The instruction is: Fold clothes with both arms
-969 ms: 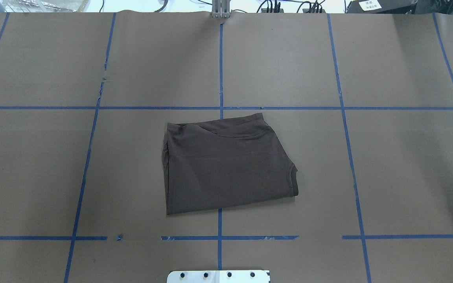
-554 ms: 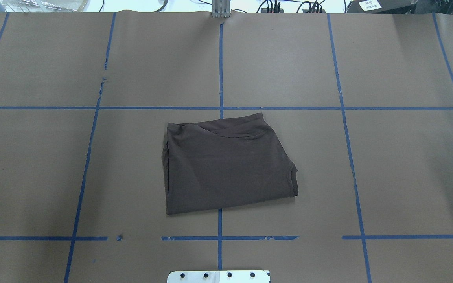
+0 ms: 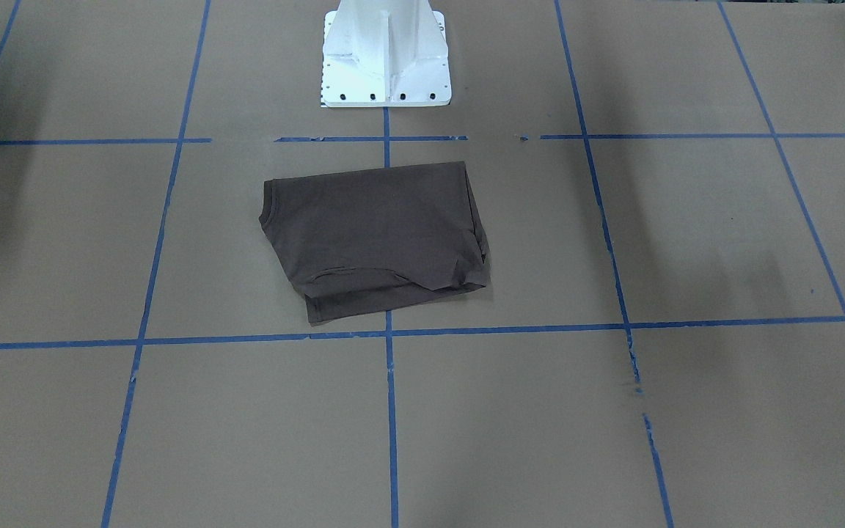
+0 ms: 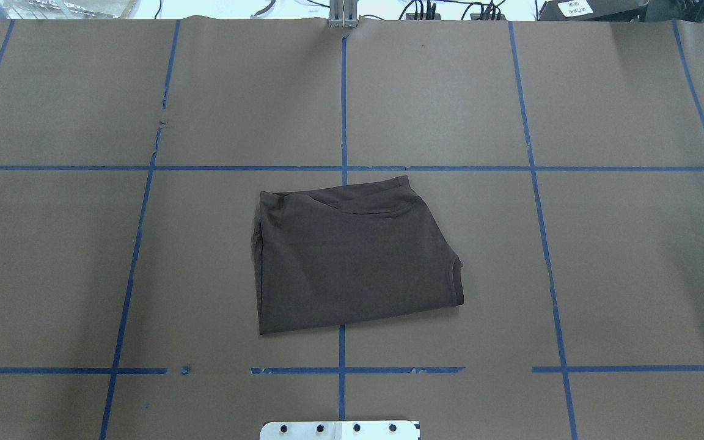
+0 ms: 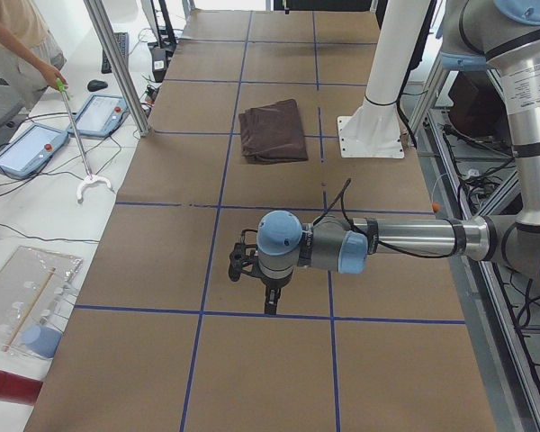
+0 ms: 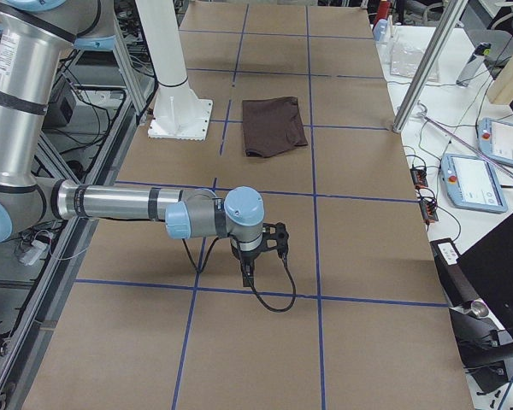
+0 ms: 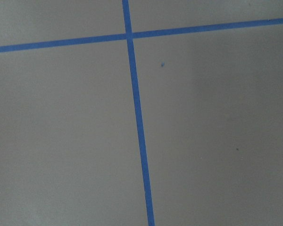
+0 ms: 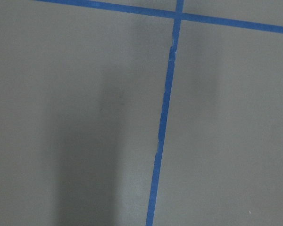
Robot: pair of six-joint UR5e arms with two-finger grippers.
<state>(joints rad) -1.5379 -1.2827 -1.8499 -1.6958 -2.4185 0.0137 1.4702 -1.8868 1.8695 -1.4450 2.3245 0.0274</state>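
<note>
Out over bare brown paper toward either end of the desk (image 4: 633,275), the left jaws and the right jaws hang pointing downward. The wrist cameras show only paper and blue tape lines (image 7: 134,117) beneath them. Both pairs are wide apart, though only the two side views catch them, small and dark. Neither carries any cloth. Behind them the left arm (image 5: 396,238) and the right arm (image 6: 120,202) stretch low and level, away from the middle. This looks like a parked pose that leaves the work area unobstructed. Between them, well apart from both, the T-shirt (image 4: 352,256) lies flat near the desk's centre, close in front of the white pedestal (image 3: 386,59). It is folded into a compact, slightly skewed rectangle, with a hemmed opening at one corner and a lower layer peeking out along the far edge. Judging by that shape, the folding seems finished or nearly so.
</note>
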